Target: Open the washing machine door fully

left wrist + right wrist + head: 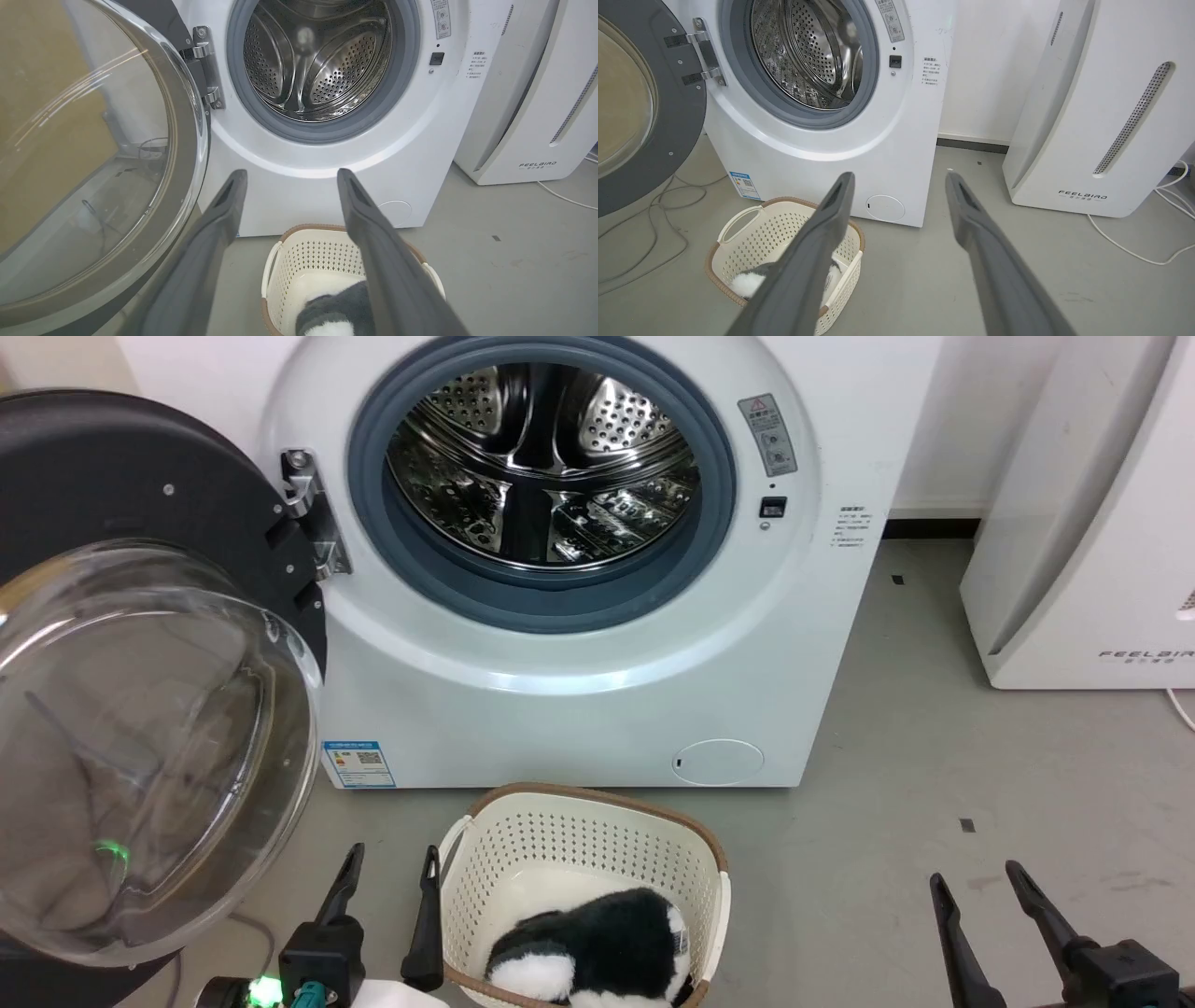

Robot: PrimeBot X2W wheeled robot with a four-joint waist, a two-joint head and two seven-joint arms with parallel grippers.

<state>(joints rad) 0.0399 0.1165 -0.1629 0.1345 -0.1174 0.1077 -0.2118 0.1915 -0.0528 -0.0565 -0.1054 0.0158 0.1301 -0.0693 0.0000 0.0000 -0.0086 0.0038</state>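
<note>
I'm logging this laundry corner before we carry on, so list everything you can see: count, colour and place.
washing machine: one, white, centre, against the wall.
washing machine door: one, dark grey rim with clear glass, swung open at the left.
drum: one, shiny steel, inside the opening.
gasket: one, blue-grey, around the drum.
label: one, blue, low on the machine's front.
basket: one, cream with brown rim, on the floor before the machine.
plush toy: one, black and white, in the basket.
appliance: one, white, right of the machine.
cable: white, on the floor by the appliance.
left hand: one, dark, open, beside the basket.
right hand: one, dark, open, over the floor.
</note>
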